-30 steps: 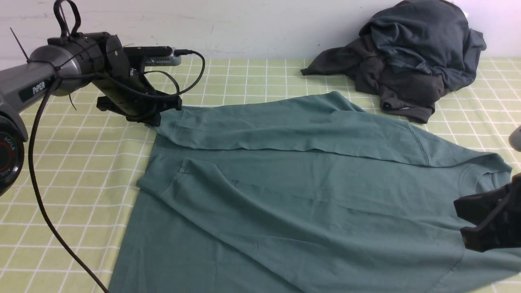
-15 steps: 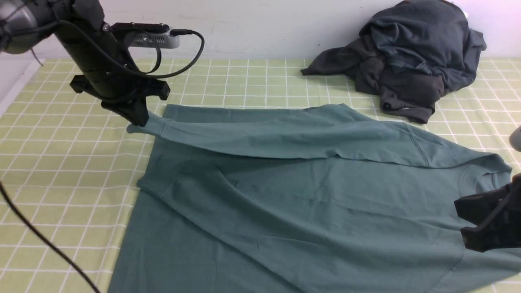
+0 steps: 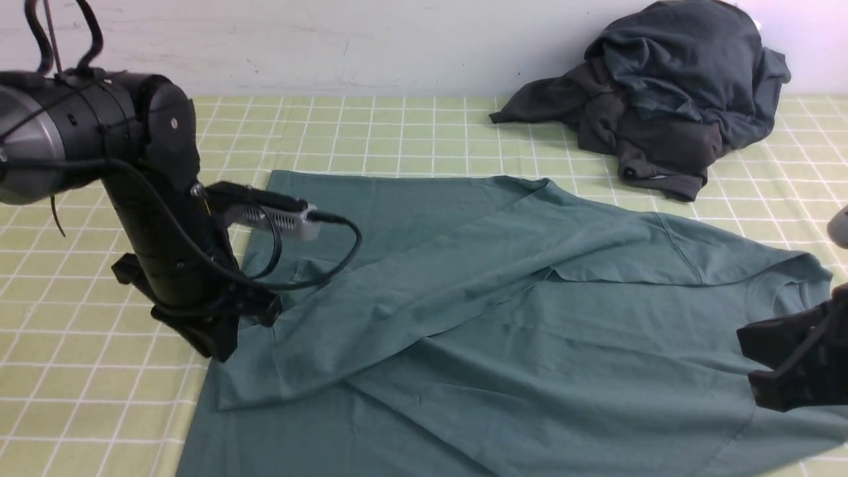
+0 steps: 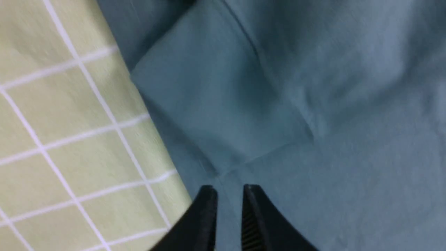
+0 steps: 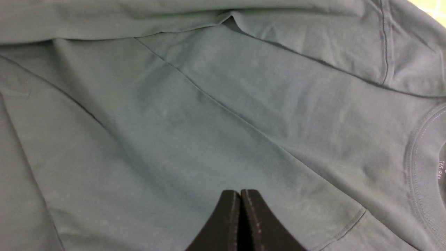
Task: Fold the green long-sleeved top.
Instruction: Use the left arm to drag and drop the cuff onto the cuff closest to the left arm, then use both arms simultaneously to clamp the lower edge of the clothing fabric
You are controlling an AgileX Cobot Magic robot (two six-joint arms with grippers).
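Right pincer (image 3: 752, 361) half beyond the front view's right edge.

Item: green long-sleeved top (image 5: 223, 104). Markings: one. Small pale size print (image 5: 441, 170) on the inside of the neck, just beside the ribbed neckband (image 5: 421, 174), seen from the right wrist camera. Reads "165", then a few further characters too small and blurred to settle; the frame cuts off the rest. Front and left wrist views: no legible text.
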